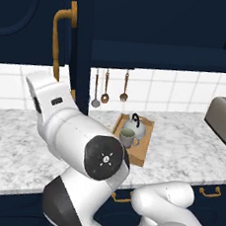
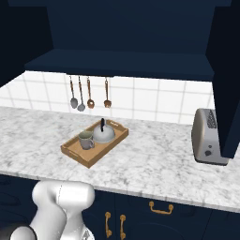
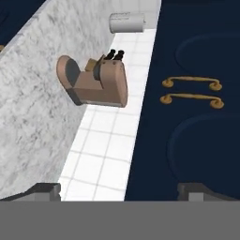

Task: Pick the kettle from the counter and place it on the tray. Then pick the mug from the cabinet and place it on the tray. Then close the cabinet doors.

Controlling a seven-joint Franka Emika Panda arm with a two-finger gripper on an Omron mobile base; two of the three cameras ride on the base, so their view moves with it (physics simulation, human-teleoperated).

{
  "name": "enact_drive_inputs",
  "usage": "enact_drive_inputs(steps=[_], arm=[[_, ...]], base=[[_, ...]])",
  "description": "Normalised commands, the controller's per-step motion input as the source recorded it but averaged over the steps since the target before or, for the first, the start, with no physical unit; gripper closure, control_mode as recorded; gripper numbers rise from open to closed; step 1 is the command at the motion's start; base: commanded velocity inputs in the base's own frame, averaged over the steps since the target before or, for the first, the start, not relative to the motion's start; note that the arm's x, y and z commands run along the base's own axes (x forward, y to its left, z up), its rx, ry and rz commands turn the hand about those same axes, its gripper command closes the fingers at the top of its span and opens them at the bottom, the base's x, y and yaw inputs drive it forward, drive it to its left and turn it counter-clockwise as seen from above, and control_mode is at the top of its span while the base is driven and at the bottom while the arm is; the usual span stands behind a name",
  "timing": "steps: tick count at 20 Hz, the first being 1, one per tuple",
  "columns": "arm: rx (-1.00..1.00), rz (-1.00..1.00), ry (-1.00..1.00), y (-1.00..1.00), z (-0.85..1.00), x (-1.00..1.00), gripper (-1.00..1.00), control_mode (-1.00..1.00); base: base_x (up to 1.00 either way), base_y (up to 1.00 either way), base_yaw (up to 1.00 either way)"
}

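Note:
The wooden tray (image 1: 141,155) (image 2: 74,152) lies on the marbled counter (image 1: 185,153) (image 2: 154,161). On it stand the silver kettle (image 1: 136,126) (image 2: 103,133) and, touching or nearly touching it, the grey mug (image 1: 127,137) (image 2: 86,140). The navy cabinet (image 2: 117,63) above stands open. Its left door (image 1: 81,52) with a brass handle (image 1: 55,44) juts out, and the right door (image 2: 228,79) hangs open too. My gripper (image 3: 119,193) is open with nothing between its fingertips (image 3: 45,190). In the hand view it looks along the tiled wall at navy doors with two brass handles (image 3: 191,83).
A silver toaster (image 1: 225,119) (image 2: 207,136) stands at the counter's right. Several utensils (image 1: 105,90) (image 2: 89,96) hang on the tiles behind the tray. In the hand view a brown block (image 3: 96,84) and a white roll (image 3: 126,22) stand on the counter. My arm (image 1: 82,141) rises near the left door.

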Motion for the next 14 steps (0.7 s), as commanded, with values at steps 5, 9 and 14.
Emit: enact_drive_inputs(steps=[5, 9, 14], arm=[[0.02, -0.09, 0.00, 0.06, 0.00, 0.33, -1.00, -1.00], [0.07, -0.08, 0.00, 0.00, 0.00, 0.14, -1.00, -1.00], [0.12, -0.11, 0.01, -0.01, 0.02, 0.10, -1.00, -1.00]], base=[[0.00, 0.00, 0.00], [0.00, 0.00, 0.00], [0.00, 0.00, 0.00]])
